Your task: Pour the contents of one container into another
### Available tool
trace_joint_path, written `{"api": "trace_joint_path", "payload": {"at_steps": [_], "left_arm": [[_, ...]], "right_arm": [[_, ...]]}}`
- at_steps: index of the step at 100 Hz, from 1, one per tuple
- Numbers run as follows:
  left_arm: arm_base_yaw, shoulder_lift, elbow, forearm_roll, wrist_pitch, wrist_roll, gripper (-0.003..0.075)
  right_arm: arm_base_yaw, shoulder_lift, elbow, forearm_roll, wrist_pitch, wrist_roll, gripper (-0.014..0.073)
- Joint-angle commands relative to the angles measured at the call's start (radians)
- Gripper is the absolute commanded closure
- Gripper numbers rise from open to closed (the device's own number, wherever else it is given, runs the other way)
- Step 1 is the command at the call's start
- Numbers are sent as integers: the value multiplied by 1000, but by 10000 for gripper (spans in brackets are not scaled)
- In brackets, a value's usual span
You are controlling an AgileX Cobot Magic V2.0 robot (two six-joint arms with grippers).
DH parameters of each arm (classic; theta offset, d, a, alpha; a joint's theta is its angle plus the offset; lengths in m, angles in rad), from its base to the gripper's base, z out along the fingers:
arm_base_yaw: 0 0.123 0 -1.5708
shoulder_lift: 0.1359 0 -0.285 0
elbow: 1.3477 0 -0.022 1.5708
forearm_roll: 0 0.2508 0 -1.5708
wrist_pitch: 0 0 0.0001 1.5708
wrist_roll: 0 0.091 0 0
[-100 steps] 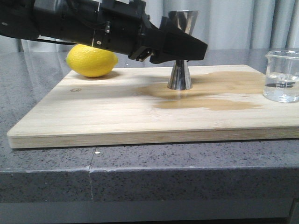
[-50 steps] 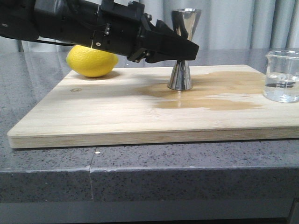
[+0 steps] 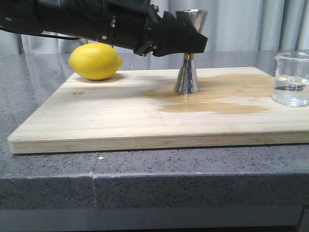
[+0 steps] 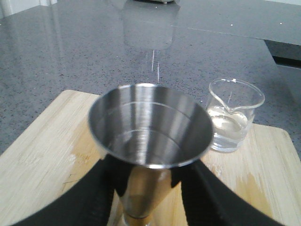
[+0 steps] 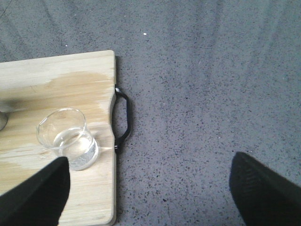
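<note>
The steel jigger [image 3: 186,77] stands upright on the wooden board [image 3: 96,121], its gold waist band showing just under my left gripper [image 3: 195,43]. In the left wrist view the black fingers [image 4: 106,181] press both sides of the jigger's [image 4: 150,127] upper cone, so my left gripper [image 4: 150,183] is shut on it. The glass beaker [image 3: 291,79] holds some clear liquid at the board's right end, also seen as the beaker [image 4: 230,120] beyond the jigger. My right gripper [image 5: 150,188] hangs open above the countertop beside the board's right edge, the beaker [image 5: 70,139] near one finger.
A yellow lemon [image 3: 95,61] lies at the board's back left, behind my left arm. A wet brown stain [image 3: 217,101] spreads across the board around and right of the jigger. A black handle [image 5: 123,120] sticks out from the board's right edge. Grey stone countertop surrounds the board.
My left gripper has risen from the jigger's waist to its upper cone. The jigger still stands in the same spot; the beaker has not moved.
</note>
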Motion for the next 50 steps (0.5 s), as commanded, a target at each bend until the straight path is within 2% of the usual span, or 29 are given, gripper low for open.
{"api": "trace_joint_path", "payload": {"at_steps": [1,26,50], "left_arm": [[-6,-51,-32,-72,40,1,427],[-6,-51,-32,-72,40,1,430],[-6,-51,-32,-72,42,1,539]], "right_arm": [[-4,12,-35,-4,-70,-11,-18],[-4,12,-35,-4,-70,-11,-18],[-4,12,-35,-4,-70,-11,-18]]}}
